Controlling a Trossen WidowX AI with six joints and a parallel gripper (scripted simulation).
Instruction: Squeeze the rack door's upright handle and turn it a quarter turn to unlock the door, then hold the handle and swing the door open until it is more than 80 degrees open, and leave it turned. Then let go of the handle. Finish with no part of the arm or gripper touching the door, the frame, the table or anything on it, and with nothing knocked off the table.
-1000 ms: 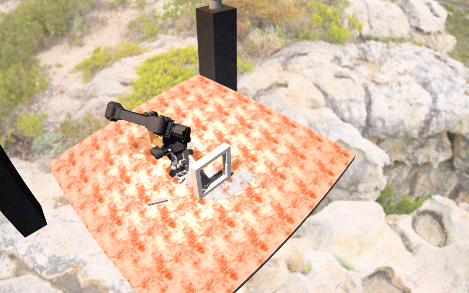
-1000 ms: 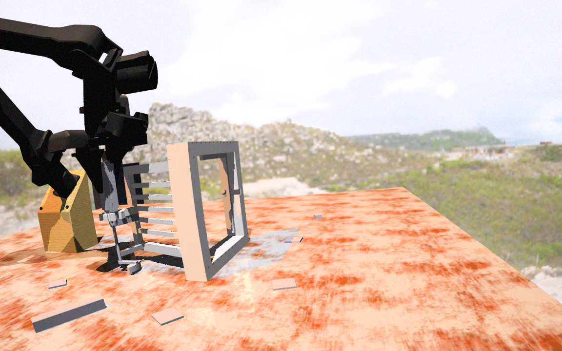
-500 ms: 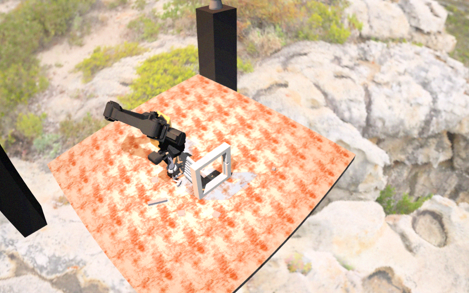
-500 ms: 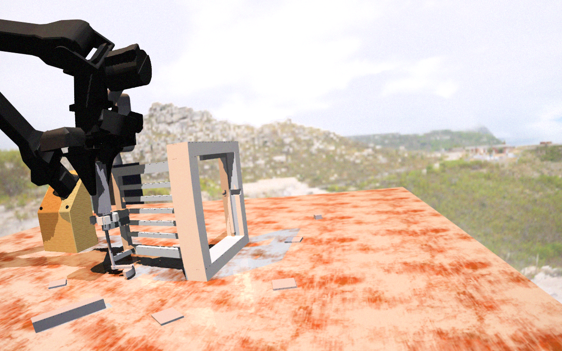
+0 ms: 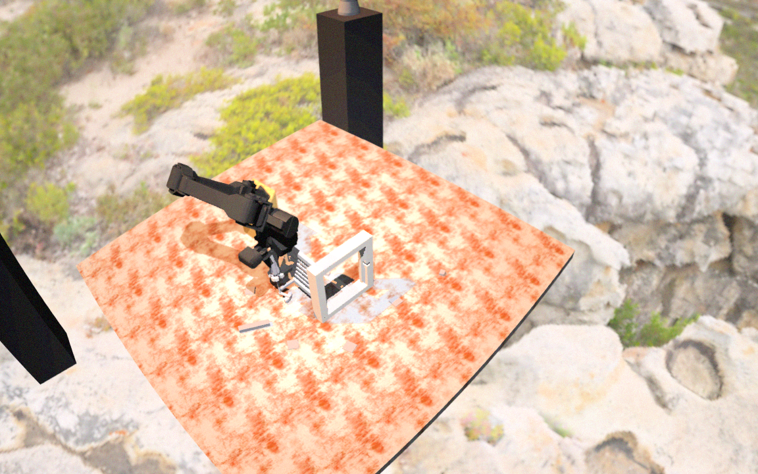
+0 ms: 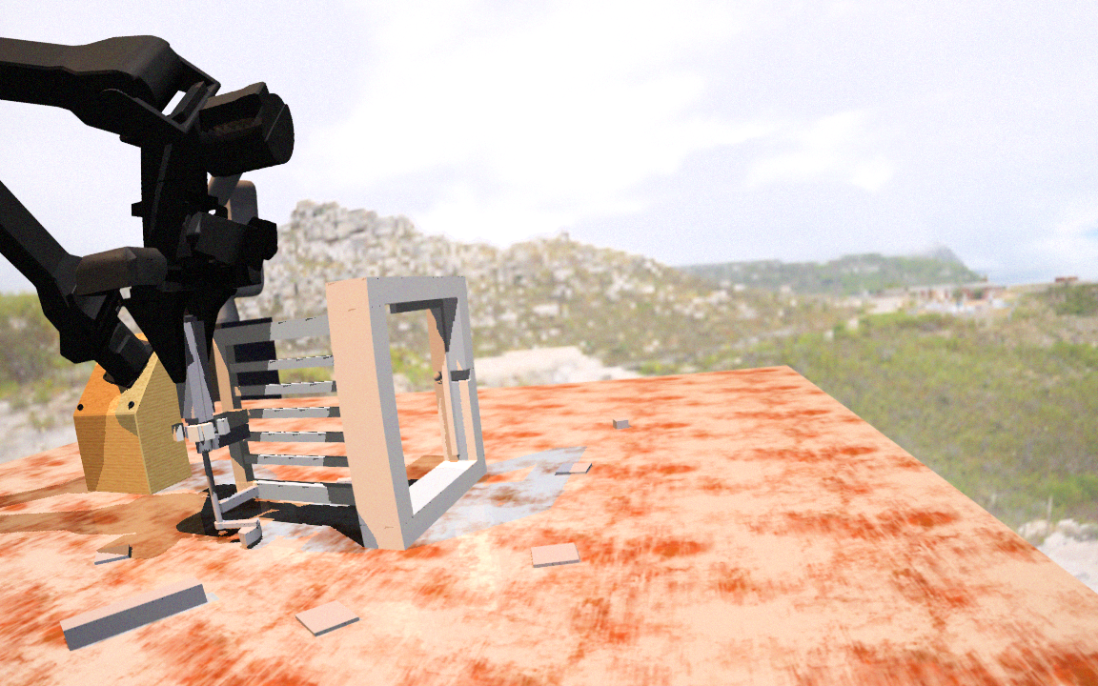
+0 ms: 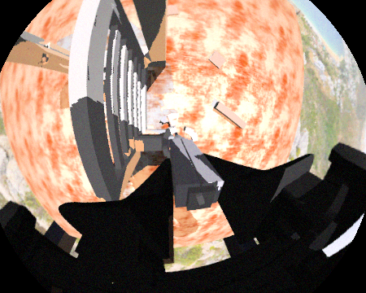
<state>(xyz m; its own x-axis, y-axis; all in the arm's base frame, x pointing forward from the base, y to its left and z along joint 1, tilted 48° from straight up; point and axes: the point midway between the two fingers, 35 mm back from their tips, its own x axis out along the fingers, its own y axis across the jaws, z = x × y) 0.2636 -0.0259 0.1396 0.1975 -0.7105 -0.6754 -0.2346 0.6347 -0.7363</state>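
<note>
The rack's pale frame (image 5: 318,294) (image 6: 361,426) stands upright on the table. Its slatted door (image 5: 301,276) (image 6: 293,413) (image 7: 95,69) is swung well out from the frame toward the arm's base, roughly square to it; the exact angle cannot be told. The grey upright handle (image 6: 196,393) (image 7: 195,197) stands at the door's free side, with a thin rod and a small foot below it. My gripper (image 6: 194,365) (image 7: 185,159) points down and is shut on the handle, one black finger on each side. The fingers hide part of the handle, and its turn is hard to judge.
A grey bar (image 5: 255,326) (image 6: 134,615) (image 7: 230,115) lies in front of the door. Flat tiles (image 6: 555,554) (image 6: 327,618) and a small cube (image 6: 620,423) lie around the rack. The wooden block (image 6: 113,452) stands behind the gripper. Black columns (image 5: 349,76) (image 5: 10,282) stand beyond the table.
</note>
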